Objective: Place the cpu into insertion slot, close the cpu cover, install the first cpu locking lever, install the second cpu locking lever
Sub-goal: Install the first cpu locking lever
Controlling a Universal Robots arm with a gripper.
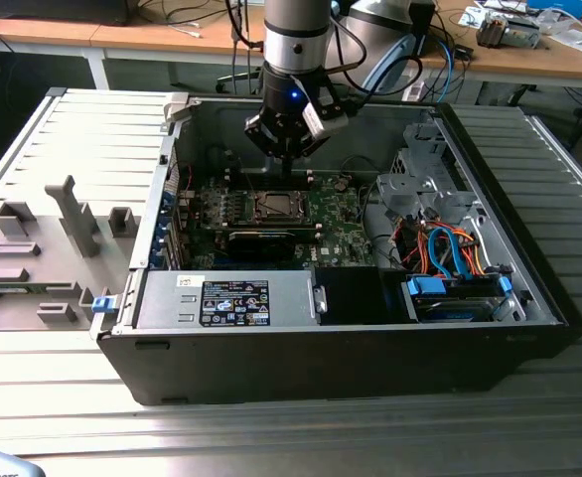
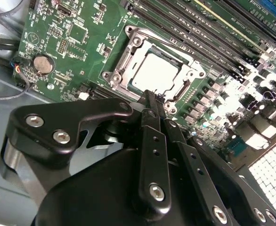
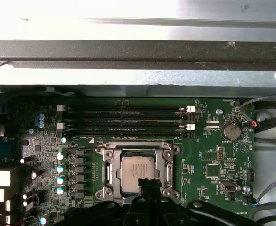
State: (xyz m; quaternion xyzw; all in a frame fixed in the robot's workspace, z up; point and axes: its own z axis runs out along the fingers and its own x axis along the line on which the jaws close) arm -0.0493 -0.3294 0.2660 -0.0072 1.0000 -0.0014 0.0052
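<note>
The cpu point(image 3: 137, 170) point(image 2: 154, 73) lies flat in the insertion slot point(image 1: 274, 206) on the green board, its silvery top showing. The cpu cover point(image 3: 110, 165) point(image 2: 123, 60), a metal frame, lies down around it as far as I can tell. My gripper point(image 3: 148, 181) point(image 2: 153, 94) point(image 1: 287, 171) hangs over the socket with its black fingers pressed together. The fingertips sit at one edge of the socket frame, beside the chip, with nothing seen between them. How the locking levers stand I cannot tell.
The board sits inside an open computer case point(image 1: 529, 298). Narrow black memory slots point(image 3: 128, 120) run beside the socket. A coin battery point(image 3: 231, 132), a long black card point(image 1: 261, 241), the power supply point(image 1: 226, 301) and a drive cage with coloured cables point(image 1: 450, 253) surround the work area.
</note>
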